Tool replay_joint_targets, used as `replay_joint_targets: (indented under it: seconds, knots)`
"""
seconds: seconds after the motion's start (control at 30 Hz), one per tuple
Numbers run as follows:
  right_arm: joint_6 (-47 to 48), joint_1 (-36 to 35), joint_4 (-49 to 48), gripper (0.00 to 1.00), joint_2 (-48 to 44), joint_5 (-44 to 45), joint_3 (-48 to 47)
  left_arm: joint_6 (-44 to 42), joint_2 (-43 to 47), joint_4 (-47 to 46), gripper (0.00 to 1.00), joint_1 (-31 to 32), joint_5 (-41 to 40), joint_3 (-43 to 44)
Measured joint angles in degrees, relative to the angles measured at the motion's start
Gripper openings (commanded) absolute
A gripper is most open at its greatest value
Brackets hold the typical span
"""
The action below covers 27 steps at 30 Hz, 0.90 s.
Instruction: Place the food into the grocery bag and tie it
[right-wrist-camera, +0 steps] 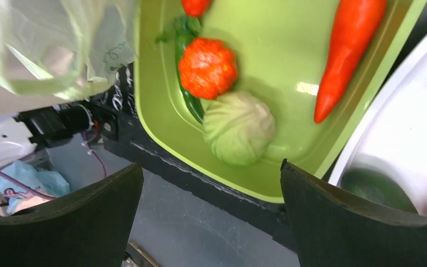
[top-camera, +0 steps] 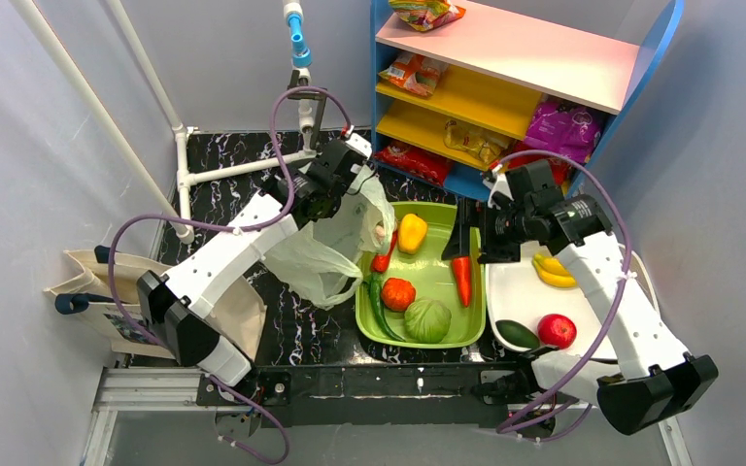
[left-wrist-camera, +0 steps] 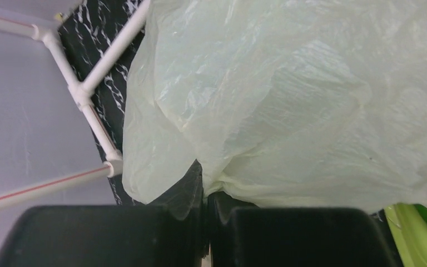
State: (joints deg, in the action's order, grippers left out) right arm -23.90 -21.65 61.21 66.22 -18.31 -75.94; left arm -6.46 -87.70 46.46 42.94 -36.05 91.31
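Black marbled bench, loading step: left tool pinches the grocery bag at nine o'clock of the green tray; right tool, spread wide above the carrot, should next descend and close.

- One pale-green plastic bag.
- One beige canvas tote.
- Two trays: a green tray and a white tray.
- Six pieces of produce in the green one: a cabbage, an orange-red tomato, a carrot, a yellow pepper, a red chilli and a long green chilli.
- Three in the white one: a bunch of bananas, a red apple and a dark green fruit.
- One shelf unit, holding at least five snack packets that I can make out.
- Two robot arms: the left arm and the right arm.
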Motion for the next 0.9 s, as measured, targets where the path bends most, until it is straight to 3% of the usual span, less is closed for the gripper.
replay_joint_targets:
  seconds: [0.23, 0.5, 0.9]
  knots:
    - [-1.01, -2.67, 1.22, 1.0, -4.2, 1.29, 9.99, 11.96, -2.43, 12.61, 0.0, 0.0, 3.58, 6.73]
    - [-5.14, -4.44, -4.35, 1.0, -8.9, 0.13, 23.23, 20.41, -2.73, 22.95, 0.0, 0.0, 8.37, 7.61]
    - [-10.19, -7.78, -16.96, 1.0, -6.36, -2.47, 33.07, 25.42, -0.55, 23.61, 0.0, 0.0, 18.86, -3.8]
